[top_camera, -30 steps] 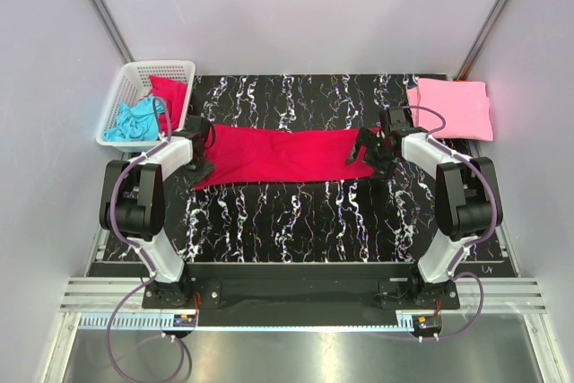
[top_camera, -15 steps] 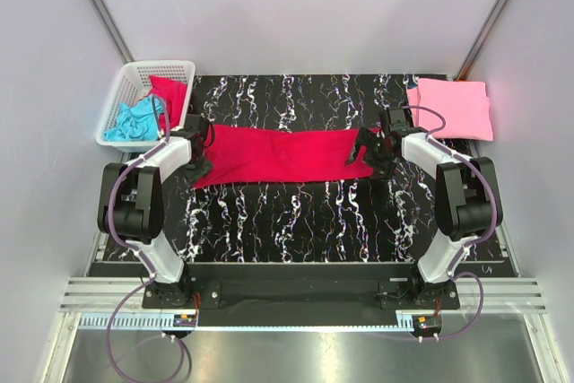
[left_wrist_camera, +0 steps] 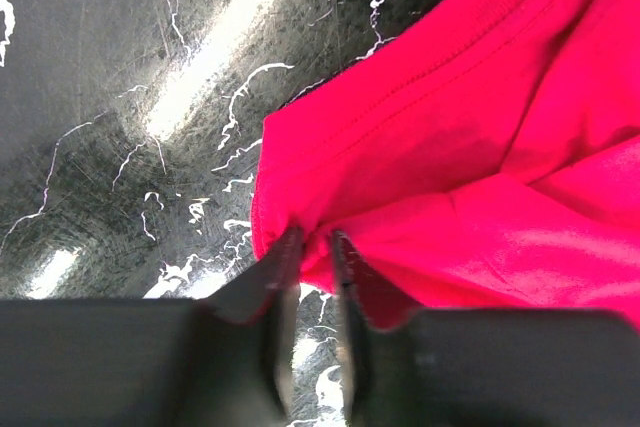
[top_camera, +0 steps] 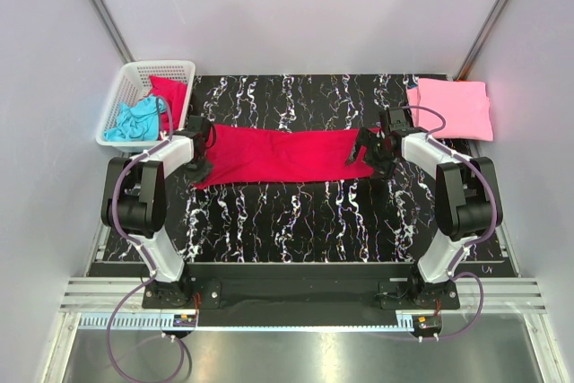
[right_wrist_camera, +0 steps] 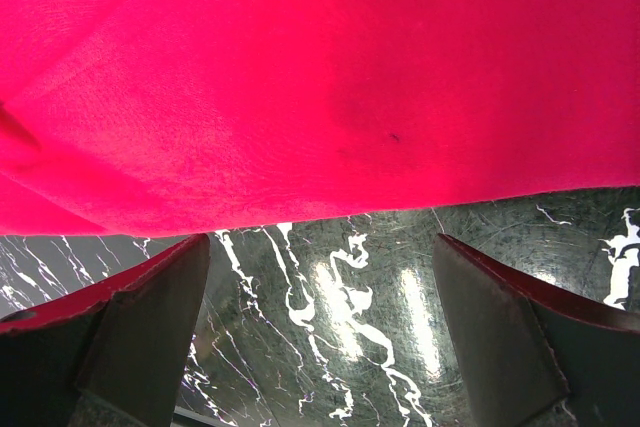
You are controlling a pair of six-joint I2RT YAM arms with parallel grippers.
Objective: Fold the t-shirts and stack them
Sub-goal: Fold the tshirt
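Left wrist view: left end effector (left_wrist_camera: 312, 245) clenched on a bunched edge of the crimson t-shirt (left_wrist_camera: 470, 147); right wrist view: right end effector (right_wrist_camera: 320, 247) gapes wide just short of the far edge; shirt lies on the counter (left_wrist_camera: 130, 97) between them.

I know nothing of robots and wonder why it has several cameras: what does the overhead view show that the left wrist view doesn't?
Only overhead: both arms, the white basket with a turquoise shirt and a red shirt, the folded pink shirt, the right gripper. Only left wrist: the left gripper pinching the hem up close, stitching visible. Both: the crimson shirt lying on the black marbled table.
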